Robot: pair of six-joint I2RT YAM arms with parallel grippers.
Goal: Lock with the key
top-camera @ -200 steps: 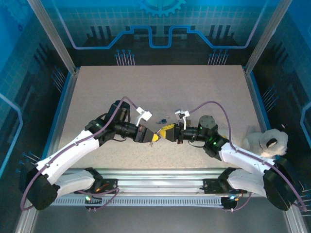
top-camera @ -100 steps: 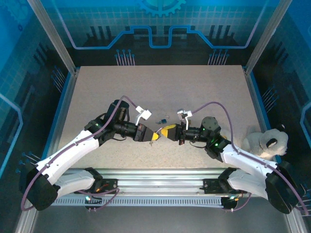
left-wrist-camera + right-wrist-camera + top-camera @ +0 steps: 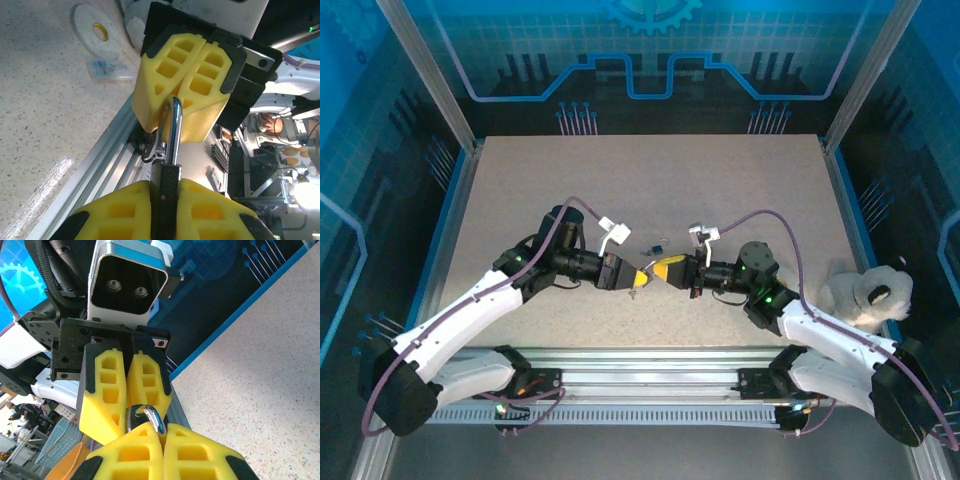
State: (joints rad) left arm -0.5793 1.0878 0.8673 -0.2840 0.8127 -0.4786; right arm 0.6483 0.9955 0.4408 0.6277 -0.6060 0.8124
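Note:
A padlock hangs between my two grippers above the table's near middle. Its black body (image 3: 167, 200) is clamped between the yellow pads of my left gripper (image 3: 167, 185), which is shut on it. The silver shackle (image 3: 172, 125) reaches into my right gripper (image 3: 162, 432), whose pads are shut on the shackle (image 3: 150, 417). In the top view the left gripper (image 3: 636, 278) and right gripper (image 3: 660, 271) meet tip to tip. A small bluish item (image 3: 655, 246) lies on the table just behind them; I cannot tell whether it is the key.
A white plush toy (image 3: 865, 292) sits at the table's right edge. A white tape roll (image 3: 96, 32) lies on the table beyond the right gripper. The aluminium rail (image 3: 650, 360) runs along the near edge under both arms.
My right gripper's pads have closed onto the shackle, and the right arm's elbow has shifted slightly right. The left arm keeps its grip and place.

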